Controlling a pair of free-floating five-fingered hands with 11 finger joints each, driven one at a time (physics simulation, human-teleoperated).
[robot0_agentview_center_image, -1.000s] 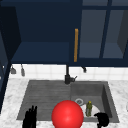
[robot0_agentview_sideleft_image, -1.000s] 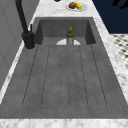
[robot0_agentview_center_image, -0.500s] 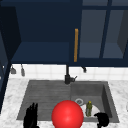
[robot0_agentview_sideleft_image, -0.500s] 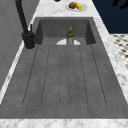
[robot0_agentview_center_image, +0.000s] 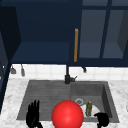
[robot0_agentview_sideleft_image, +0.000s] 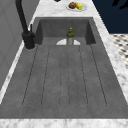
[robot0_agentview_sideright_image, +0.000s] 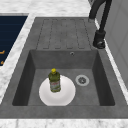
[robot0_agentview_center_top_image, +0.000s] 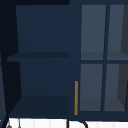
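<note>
- Left hand (robot0_agentview_center_image: 33, 115) hovered over the drainboard's front edge, fingers straight, holding nothing.
- Red ball (robot0_agentview_center_image: 67, 114) sat between the hands, touched by neither.
- Bottle (robot0_agentview_center_image: 89, 108) stood upright on white plate (robot0_agentview_sideright_image: 67, 96) in the basin.
- Right hand (robot0_agentview_center_image: 102, 119) was curled, empty, just beside the bottle; best to uncurl before closing round it.

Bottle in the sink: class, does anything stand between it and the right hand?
Nothing visible does. The bottle stands upright on a white plate in the basin, and the right hand hangs just beside it at the front rim. The red ball is further left.
</note>
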